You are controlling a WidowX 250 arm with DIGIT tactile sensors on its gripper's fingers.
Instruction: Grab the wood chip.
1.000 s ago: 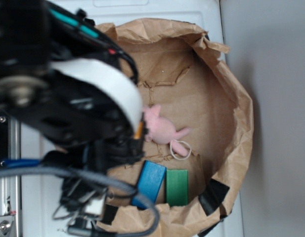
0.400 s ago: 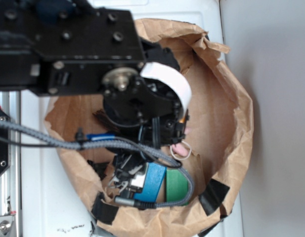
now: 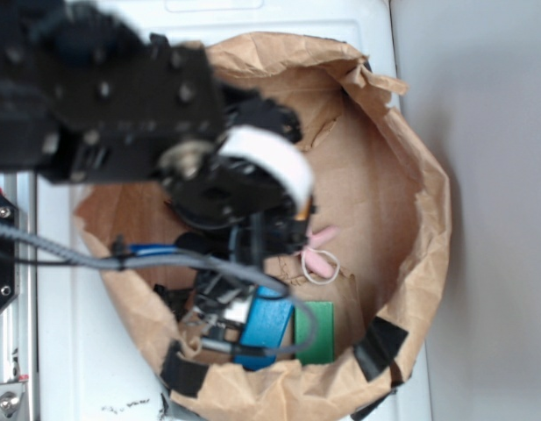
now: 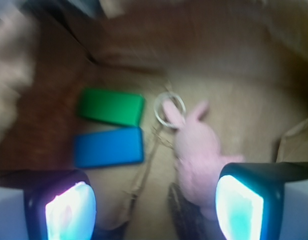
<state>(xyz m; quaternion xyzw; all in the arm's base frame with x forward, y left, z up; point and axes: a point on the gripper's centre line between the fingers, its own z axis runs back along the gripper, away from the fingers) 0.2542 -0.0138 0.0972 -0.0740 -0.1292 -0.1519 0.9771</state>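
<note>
Now, wrist view | green block (image 4: 111,107) above blue block (image 4: 109,147) | ring (image 4: 169,109) | wood chip (image 4: 186,216), dark, beside pink plush (image 4: 196,152), between wide-apart empty gripper (image 4: 154,205) pads | exterior: arm (image 3: 121,114) hides chip, bag (image 3: 419,219) surrounds all

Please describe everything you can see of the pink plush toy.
The pink plush toy looks soft and fuzzy, pale pink, with two thin limbs or ears at one end. It lies flat on the brown paper floor of the bag. A white ring lies around one limb. In the wrist view it is blurred and sits between the open gripper fingers, nearer one. The arm hides most of it in the exterior view.
</note>
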